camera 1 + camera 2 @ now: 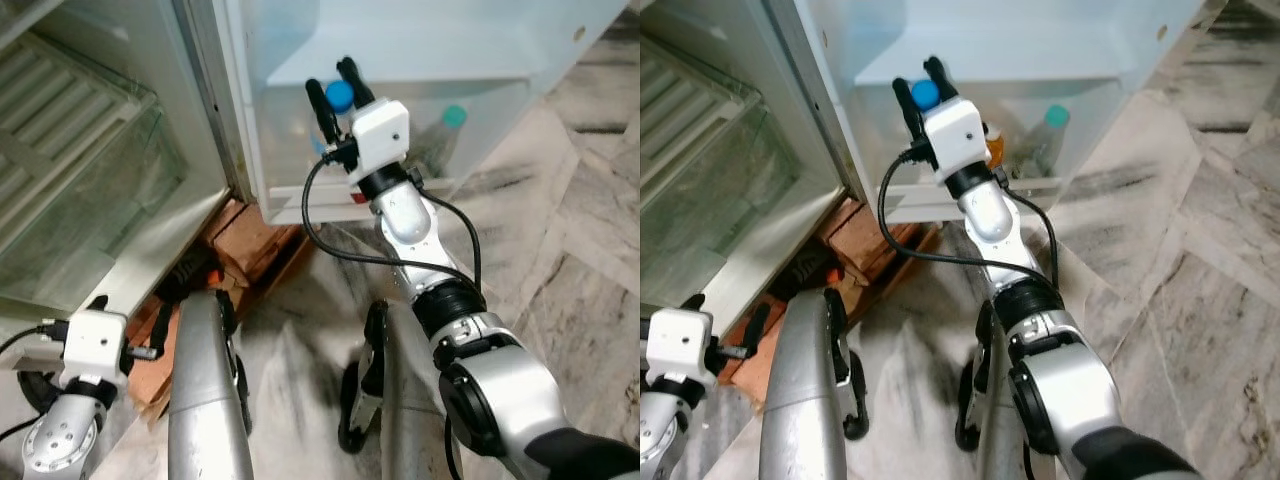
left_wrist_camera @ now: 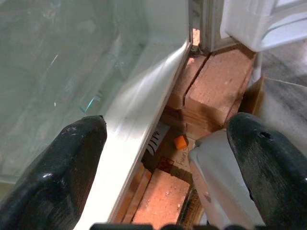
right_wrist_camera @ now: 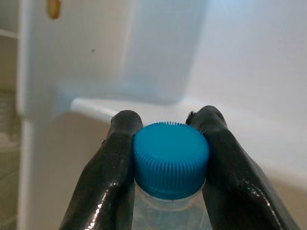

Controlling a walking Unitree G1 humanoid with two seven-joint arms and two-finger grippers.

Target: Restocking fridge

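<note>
Water bottle [image 3: 170, 165], clamped by its blue cap in the right gripper [image 1: 338, 92], hangs at the fridge door shelf [image 1: 480, 130], where another bottle [image 1: 440, 140] already stands; release remains. Left gripper [image 2: 168, 158] idles spread wide.

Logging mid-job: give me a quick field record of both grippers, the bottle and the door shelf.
right gripper: shut on blue-capped bottle, held by the cap at the fridge door shelf
left gripper: open, idle, low by the fridge's bottom edge above bricks
door shelf contents: teal-capped bottle standing inside
fridge door: open
placement: bottle not yet released
</note>
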